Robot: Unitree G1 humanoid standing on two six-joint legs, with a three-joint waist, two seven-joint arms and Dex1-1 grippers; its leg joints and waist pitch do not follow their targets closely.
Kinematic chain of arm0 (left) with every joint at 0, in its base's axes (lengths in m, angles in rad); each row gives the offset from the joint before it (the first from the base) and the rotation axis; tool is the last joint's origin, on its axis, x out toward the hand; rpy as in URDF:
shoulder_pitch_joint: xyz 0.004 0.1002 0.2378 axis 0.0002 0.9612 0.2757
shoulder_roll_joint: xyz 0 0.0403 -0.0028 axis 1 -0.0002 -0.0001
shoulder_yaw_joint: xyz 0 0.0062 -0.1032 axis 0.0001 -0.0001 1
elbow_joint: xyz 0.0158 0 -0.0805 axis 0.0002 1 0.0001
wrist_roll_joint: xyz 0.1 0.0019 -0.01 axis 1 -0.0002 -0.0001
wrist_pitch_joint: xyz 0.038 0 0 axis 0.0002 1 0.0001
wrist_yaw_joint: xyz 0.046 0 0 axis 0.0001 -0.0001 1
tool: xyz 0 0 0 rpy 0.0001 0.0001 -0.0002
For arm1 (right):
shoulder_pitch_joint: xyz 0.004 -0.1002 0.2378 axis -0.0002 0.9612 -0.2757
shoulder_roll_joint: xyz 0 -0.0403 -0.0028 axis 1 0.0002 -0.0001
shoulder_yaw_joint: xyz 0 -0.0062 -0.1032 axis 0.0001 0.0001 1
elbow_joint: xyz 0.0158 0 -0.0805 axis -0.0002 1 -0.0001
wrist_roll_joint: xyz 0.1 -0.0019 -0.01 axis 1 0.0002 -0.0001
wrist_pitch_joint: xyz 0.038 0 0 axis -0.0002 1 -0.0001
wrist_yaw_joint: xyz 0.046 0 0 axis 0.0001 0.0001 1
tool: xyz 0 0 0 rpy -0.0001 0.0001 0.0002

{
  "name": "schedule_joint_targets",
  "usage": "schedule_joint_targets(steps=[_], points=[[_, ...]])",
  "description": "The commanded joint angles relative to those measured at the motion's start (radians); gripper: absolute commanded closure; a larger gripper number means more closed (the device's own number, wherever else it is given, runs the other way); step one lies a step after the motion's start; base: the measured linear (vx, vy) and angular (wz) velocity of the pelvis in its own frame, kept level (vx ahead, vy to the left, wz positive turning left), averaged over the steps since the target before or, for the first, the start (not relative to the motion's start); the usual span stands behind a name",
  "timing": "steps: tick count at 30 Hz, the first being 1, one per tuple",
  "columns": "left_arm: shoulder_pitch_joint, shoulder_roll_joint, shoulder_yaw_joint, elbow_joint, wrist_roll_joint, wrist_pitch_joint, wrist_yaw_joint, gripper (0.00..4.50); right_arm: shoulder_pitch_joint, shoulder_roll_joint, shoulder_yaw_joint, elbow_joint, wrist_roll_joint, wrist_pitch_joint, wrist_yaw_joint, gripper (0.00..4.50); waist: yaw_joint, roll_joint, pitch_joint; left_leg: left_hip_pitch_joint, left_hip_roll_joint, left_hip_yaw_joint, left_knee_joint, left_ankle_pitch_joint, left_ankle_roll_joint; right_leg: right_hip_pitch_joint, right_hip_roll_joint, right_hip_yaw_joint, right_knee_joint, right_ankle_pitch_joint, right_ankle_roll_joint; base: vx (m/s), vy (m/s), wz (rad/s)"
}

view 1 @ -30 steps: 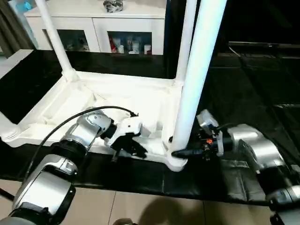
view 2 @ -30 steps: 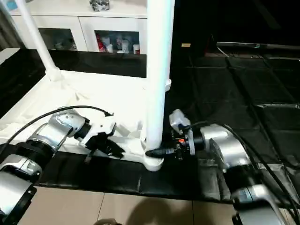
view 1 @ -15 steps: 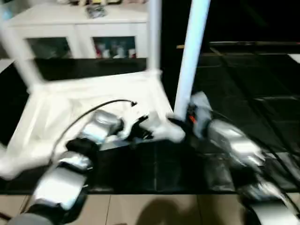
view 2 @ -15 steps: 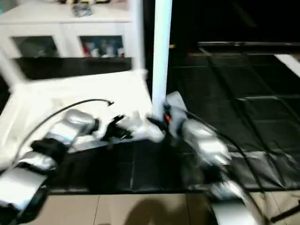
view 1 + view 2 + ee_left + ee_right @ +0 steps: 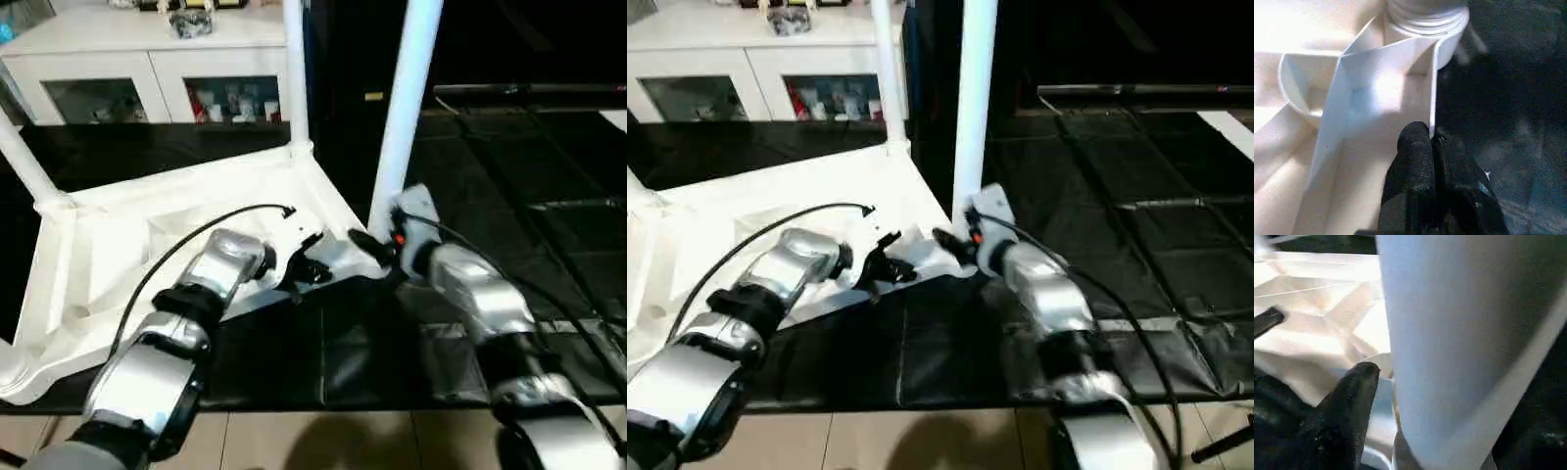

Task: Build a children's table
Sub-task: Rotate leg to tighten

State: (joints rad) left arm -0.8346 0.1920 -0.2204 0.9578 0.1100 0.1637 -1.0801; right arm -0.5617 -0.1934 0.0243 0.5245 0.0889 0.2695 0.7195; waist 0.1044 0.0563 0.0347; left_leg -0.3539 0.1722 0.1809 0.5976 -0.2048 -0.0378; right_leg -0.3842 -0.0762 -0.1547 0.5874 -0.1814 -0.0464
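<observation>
A: At the near corner of the upturned table top (image 5: 147, 245), the left end effector (image 5: 1430, 142) has its two black fingers pinched shut on the thin edge wall of the top, just short of the corner socket (image 5: 1425, 24).

B: And the right end effector (image 5: 367, 245)?

A: It sits at the foot of the near leg (image 5: 407, 108), one black finger (image 5: 1347, 401) lying against the base of that leg. Whether it is clamped round the leg or standing off it, I cannot tell; the other finger is hidden behind the white shaft.

B: So which step is this?

A: My reading: seating the leg into its socket. The children's table lies underside up on the black floor mat (image 5: 509, 176), ribs showing, with that leg upright in the near corner, another leg (image 5: 294, 73) upright at the far corner and a third (image 5: 24, 162) at the left far corner. The left arm steadies the top while the right works the leg.

B: What does the next move call for?

A: Probably a firm hold round the leg's base and a push or twist until it sits home, the top kept from sliding.

B: Anything you cannot make out?

A: The legs run off the frame's upper edge, so their tips go unseen. The nearest left corner is cut off at the frame's edge, so a fourth leg cannot be confirmed. Behind stands a white cabinet (image 5: 147, 59) with small items too blurred to name.
</observation>
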Motion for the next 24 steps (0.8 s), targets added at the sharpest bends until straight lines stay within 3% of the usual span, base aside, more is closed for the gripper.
schedule_joint_targets(steps=[1, 4, 7, 10, 12, 15, 17, 18, 19, 20, 24], points=[[-0.011, -0.007, -0.010, -0.051, -0.033, -0.066, -0.056, 4.50, 0.030, 0.009, 0.082, -0.002, 0.027, -0.002, 0.118, 0.85, 0.007, -0.008, -0.064, -0.002, 0.076, -0.033, -0.062, -0.099, 0.107, 0.059, -0.112, 0.079, -0.072, -0.175, -0.128, 0.000, 0.000, 0.00], [0.003, 0.041, -0.029, -0.061, -0.031, -0.122, -0.151, 4.50, 0.057, -0.078, 0.074, -0.042, 0.054, -0.021, 0.247, 0.49, 0.016, -0.011, -0.067, -0.005, 0.078, -0.032, -0.057, -0.079, 0.125, 0.060, -0.111, 0.079, -0.063, -0.135, -0.134, 0.000, 0.000, 0.00], [0.017, 0.086, -0.062, -0.073, -0.024, -0.183, -0.278, 4.50, 0.073, -0.152, 0.081, -0.074, 0.080, -0.058, 0.400, 0.49, 0.023, -0.012, -0.072, -0.008, 0.076, -0.032, -0.053, -0.060, 0.131, 0.059, -0.112, 0.078, -0.059, -0.118, -0.136, 0.000, 0.000, 0.00], [0.028, 0.110, -0.084, -0.085, -0.023, -0.207, -0.353, 4.50, 0.078, -0.192, 0.093, -0.093, 0.112, -0.048, 0.516, 0.49, 0.039, -0.005, -0.073, -0.011, 0.082, -0.032, -0.046, -0.043, 0.154, 0.050, -0.110, 0.078, -0.052, -0.077, -0.147, 0.000, 0.000, 0.00], [0.039, 0.126, -0.101, -0.101, -0.021, -0.222, -0.410, 4.50, 0.075, -0.210, 0.096, -0.096, 0.135, -0.033, 0.579, 0.49, 0.046, -0.013, -0.071, -0.009, 0.085, -0.032, -0.050, -0.063, 0.146, 0.049, -0.112, 0.078, -0.054, -0.107, -0.148, 0.000, 0.000, 0.00], [0.048, 0.146, -0.125, -0.112, -0.010, -0.252, -0.450, 4.50, 0.066, -0.222, 0.105, -0.085, 0.143, -0.040, 0.623, 0.49, 0.056, -0.012, -0.068, -0.005, 0.085, -0.031, -0.052, -0.085, 0.119, 0.046, -0.113, 0.079, -0.060, -0.177, -0.139, 0.000, 0.000, 0.00], [0.054, 0.163, -0.146, -0.119, 0.001, -0.274, -0.483, 4.50, 0.056, -0.233, 0.119, -0.067, 0.148, -0.051, 0.671, 0.83, 0.060, -0.011, -0.067, -0.006, 0.086, -0.031, -0.054, -0.093, 0.112, 0.044, -0.113, 0.080, -0.063, -0.196, -0.131, 0.000, 0.000, 0.00], [0.056, 0.171, -0.154, -0.119, 0.007, -0.286, -0.492, 4.50, 0.051, -0.237, 0.126, -0.063, 0.154, -0.040, 0.696, 0.83, 0.060, -0.016, -0.067, -0.004, 0.086, -0.030, -0.054, -0.092, 0.111, 0.044, -0.112, 0.081, -0.063, -0.199, -0.128, 0.000, 0.000, 0.00], [0.056, 0.174, -0.159, -0.118, 0.012, -0.294, -0.497, 4.50, 0.047, -0.238, 0.132, -0.062, 0.159, -0.027, 0.710, 0.83, 0.062, -0.013, -0.066, -0.003, 0.085, -0.030, -0.054, -0.096, 0.109, 0.043, -0.112, 0.081, -0.064, -0.210, -0.127, 0.000, 0.000, 0.00], [0.058, 0.178, -0.161, -0.120, 0.014, -0.300, -0.502, 4.50, 0.044, -0.240, 0.140, -0.063, 0.163, -0.017, 0.728, 1.12, 0.063, -0.013, -0.066, -0.005, 0.085, -0.031, -0.055, -0.096, 0.105, 0.044, -0.112, 0.081, -0.064, -0.215, -0.122, 0.000, 0.000, 0.00], [0.066, 0.189, -0.166, -0.128, 0.014, -0.312, -0.518, 4.50, 0.043, -0.241, 0.163, -0.066, 0.164, -0.011, 0.769, 1.33, 0.064, -0.014, -0.069, -0.005, 0.086, -0.032, -0.054, -0.082, 0.100, 0.044, -0.113, 0.081, -0.060, -0.202, -0.121, 0.000, 0.000, 0.00]])
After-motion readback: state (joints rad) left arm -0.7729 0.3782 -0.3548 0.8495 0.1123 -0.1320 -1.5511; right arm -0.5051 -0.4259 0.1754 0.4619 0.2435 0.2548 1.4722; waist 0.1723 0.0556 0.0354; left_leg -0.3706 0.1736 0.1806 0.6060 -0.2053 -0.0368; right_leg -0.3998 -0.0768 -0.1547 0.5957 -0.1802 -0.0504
